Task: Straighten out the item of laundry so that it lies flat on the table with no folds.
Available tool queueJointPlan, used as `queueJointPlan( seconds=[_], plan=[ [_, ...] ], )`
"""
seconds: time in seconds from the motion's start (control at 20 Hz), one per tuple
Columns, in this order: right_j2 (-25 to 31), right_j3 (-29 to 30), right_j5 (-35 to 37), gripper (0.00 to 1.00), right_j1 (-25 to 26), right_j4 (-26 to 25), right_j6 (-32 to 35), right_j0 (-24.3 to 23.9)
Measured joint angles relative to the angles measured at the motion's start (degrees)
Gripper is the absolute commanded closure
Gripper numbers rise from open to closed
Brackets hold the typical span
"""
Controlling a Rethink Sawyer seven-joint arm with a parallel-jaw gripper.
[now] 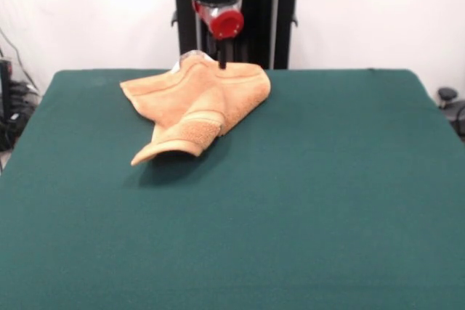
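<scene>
Arm vertical at table (pixel 327 179) far edge, gripper (pixel 221 63) tip touching crumpled towel (pixel 196 103) top; jaws' state can't tell.

Orange-tan terry towel (pixel 195 103), crumpled and folded, near corner curled up, green table (pixel 290 201)

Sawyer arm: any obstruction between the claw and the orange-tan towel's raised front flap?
Probably not. The claw sits at the far edge of the crumpled orange-tan terry towel; nothing else lies on the dark green felt table, so the raised flap nearer the camera looks reachable.
</scene>
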Motion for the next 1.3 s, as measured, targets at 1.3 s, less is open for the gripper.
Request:
queueJointPlan(
  seconds=[1.3],
  plan=[
    [-18.9, -2.6, -38.5, 0.00, 28.2, 19.6, 0.0, 33.6]
  ],
)
